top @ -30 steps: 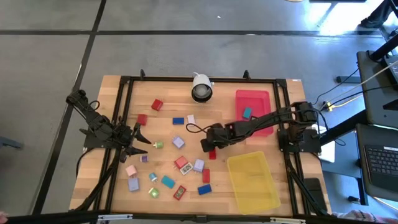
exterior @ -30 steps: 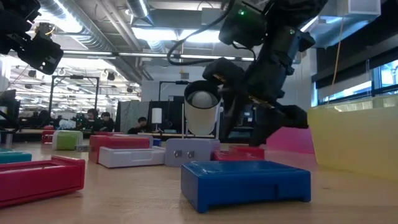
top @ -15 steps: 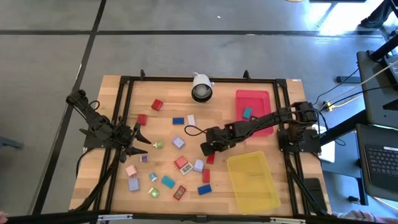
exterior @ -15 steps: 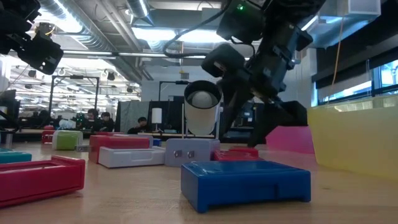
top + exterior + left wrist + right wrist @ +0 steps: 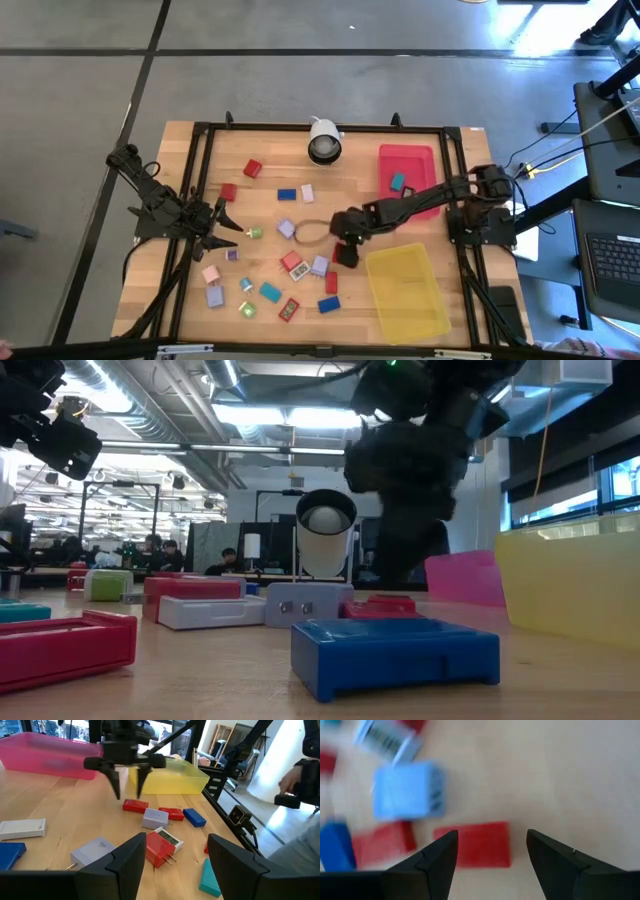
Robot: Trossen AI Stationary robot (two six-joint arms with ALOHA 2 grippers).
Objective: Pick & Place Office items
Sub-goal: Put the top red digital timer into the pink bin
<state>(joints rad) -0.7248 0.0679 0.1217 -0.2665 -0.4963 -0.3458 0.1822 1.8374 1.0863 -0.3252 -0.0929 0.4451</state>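
Observation:
Several small office items in red, blue, teal, lilac and green lie scattered on the wooden table (image 5: 190,300). My right gripper (image 5: 345,252) hangs open over a flat red block (image 5: 480,851), pointing steeply down, one finger on either side and above it. The left wrist view shows this gripper (image 5: 128,795) just above the red block (image 5: 135,806), apart from it. A lilac block (image 5: 407,790) lies close beside it. My left gripper (image 5: 225,228) waits open at the table's left side, lifted off the table.
A red tray (image 5: 425,160) at the back right holds a teal block (image 5: 398,182). A yellow tray (image 5: 405,290) stands at the front right, close to my right gripper. A white round lamp (image 5: 323,145) stands at the far edge. A blue block (image 5: 395,650) lies near the low camera.
My right gripper has rolled about its own axis above the red block, so its fingers now stand at a different angle across it. Its fingers stay open. The red block has shifted slightly; the other blocks have not moved.

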